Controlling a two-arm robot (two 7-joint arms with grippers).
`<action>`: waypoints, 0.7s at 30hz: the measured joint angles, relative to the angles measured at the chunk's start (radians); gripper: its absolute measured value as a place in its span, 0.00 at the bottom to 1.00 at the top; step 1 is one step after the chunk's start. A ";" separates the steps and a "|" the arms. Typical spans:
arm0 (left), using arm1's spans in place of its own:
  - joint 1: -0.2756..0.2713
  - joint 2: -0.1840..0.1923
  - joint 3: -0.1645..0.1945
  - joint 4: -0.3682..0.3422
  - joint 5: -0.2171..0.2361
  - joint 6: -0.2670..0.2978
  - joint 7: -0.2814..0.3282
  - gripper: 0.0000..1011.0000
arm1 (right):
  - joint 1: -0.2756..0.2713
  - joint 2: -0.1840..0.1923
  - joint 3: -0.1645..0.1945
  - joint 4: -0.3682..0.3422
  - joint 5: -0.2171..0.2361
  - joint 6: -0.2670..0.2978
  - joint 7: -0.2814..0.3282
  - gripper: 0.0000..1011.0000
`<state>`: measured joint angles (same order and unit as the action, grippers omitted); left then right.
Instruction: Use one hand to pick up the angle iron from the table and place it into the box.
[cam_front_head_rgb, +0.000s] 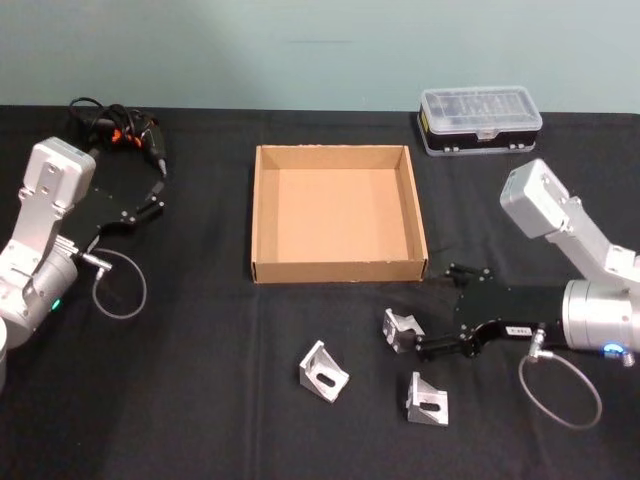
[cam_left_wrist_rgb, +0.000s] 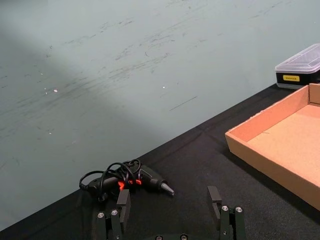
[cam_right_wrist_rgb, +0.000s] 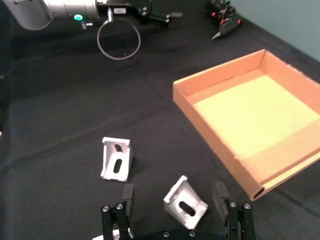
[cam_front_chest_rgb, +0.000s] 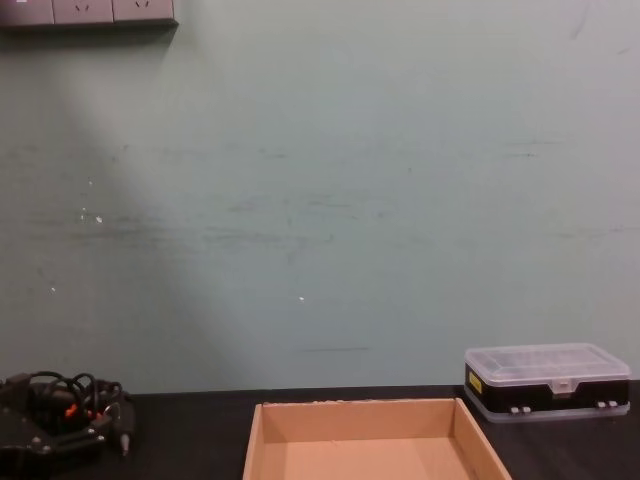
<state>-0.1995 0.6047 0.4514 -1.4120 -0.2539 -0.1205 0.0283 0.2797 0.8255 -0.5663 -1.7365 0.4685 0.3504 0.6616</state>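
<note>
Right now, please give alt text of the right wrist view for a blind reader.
The open right gripper is lined up on an angle iron on the black table. A second angle iron and the cardboard box lie nearby.

The table (cam_front_head_rgb: 200, 430) is seen as matte black throughout. The box (cam_front_head_rgb: 338, 268) is made of plain tan cardboard, unprinted. The three angle irons (cam_front_head_rgb: 322, 372) are finished in pale silver-grey metal, each marked by a dark oval slot. The case (cam_front_head_rgb: 481, 118) is topped by a clear lid over a black base, on which a small yellow label (cam_left_wrist_rgb: 290, 78) is carried. The left gripper (cam_left_wrist_rgb: 169, 196) and the right gripper (cam_right_wrist_rgb: 173, 188) are finished in black, while the arm links (cam_front_head_rgb: 50, 200) are coated in light silver-grey. The hot glue gun is coloured black with orange-red accents. The wall (cam_front_chest_rgb: 320, 200) is painted pale green and faintly streaked.
</note>
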 joint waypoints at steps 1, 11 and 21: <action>0.000 0.000 0.000 0.000 0.000 0.000 0.000 0.99 | 0.000 -0.001 -0.003 0.001 0.000 0.002 0.000 0.99; 0.000 0.000 0.000 0.000 0.000 0.000 0.000 0.99 | 0.003 -0.014 -0.031 0.011 -0.011 0.024 -0.008 0.99; 0.000 0.000 0.000 0.000 0.000 0.000 0.000 0.99 | 0.002 -0.034 -0.041 0.023 -0.027 0.046 -0.041 0.99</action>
<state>-0.1995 0.6047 0.4514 -1.4120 -0.2539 -0.1205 0.0283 0.2820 0.7913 -0.6070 -1.7140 0.4413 0.3966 0.6205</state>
